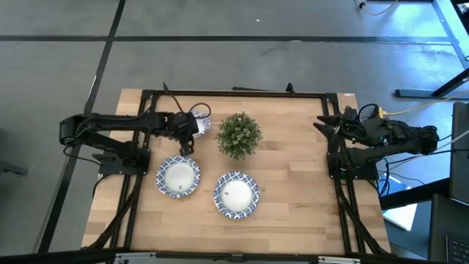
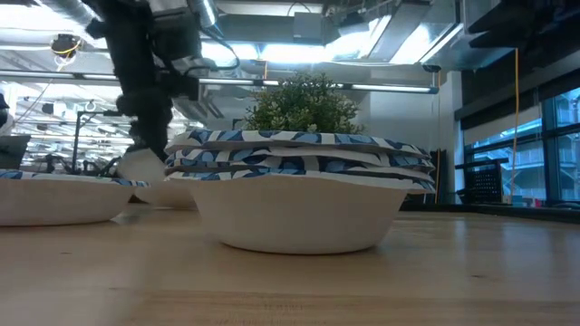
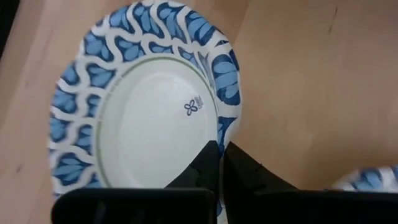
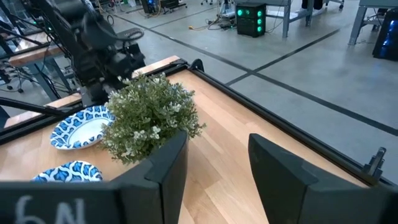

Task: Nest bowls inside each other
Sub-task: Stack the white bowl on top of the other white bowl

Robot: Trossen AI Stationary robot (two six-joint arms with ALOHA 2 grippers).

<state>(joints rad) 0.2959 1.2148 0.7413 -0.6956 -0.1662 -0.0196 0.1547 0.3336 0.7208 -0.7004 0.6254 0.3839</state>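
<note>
Pale butcher-block wood makes up the table (image 1: pixel 293 191), framed by dark rails and set on a grey concrete floor. Near its middle stands a small leafy plant (image 1: pixel 239 135). At 9 o'clock from the plant, close to the table's far edge, the left gripper (image 1: pixel 187 136) is clamped on the rim of a single bowl (image 1: pixel 199 122); the left wrist view shows the 2 dark fingers (image 3: pixel 208 168) pressed together over the blue-and-white patterned edge of that bowl (image 3: pixel 146 106), one inside the rim and one outside. At 7 o'clock from the plant sits a second bowl (image 1: pixel 178 177), and at 6 o'clock from the plant a third spot holds a stack of bowls (image 1: pixel 236 195). From table height that stack (image 2: pixel 299 195) shows several patterned rims layered inside one white shell, with the plant (image 2: pixel 304 104) rising behind it and the left arm hanging down at 10 o'clock. How many bowls sit in the stack cannot be counted for sure. At 3 o'clock on the table's edge, the right gripper (image 4: pixel 217 168) waits well apart from everything, its fingers partly open.
</note>
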